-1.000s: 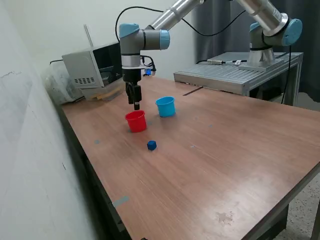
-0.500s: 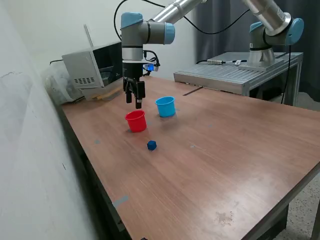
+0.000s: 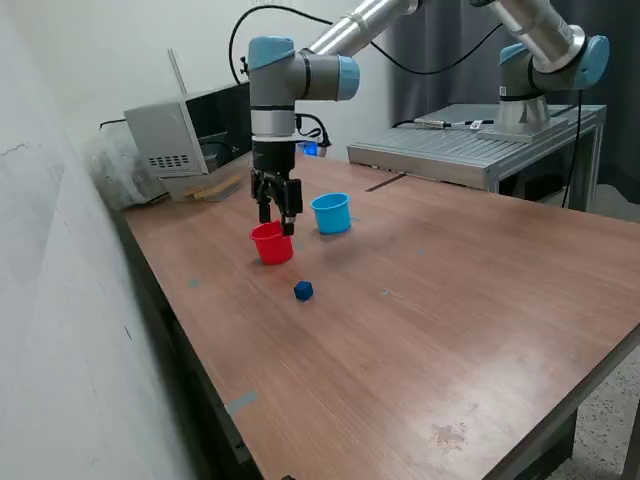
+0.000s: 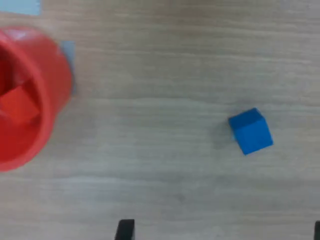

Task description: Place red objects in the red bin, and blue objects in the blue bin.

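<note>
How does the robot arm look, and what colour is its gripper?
The arm has shiny silver tubes and grey joint housings with light blue caps. A black cable loops from the wrist up along it. The gripper is black with two narrow fingers; in the wrist view their dark tips show.

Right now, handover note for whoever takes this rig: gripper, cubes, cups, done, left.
Gripper: open, empty, high above the table in front of the red cup.
Red cup: at least one red cube inside per the wrist view; a second isn't visible.
Blue cube: loose on the table, in front of the red cup.
Light blue cup: upright, on the exterior view's right of the red cup; contents not visible.
Left: blue cube into the light blue cup.
</note>
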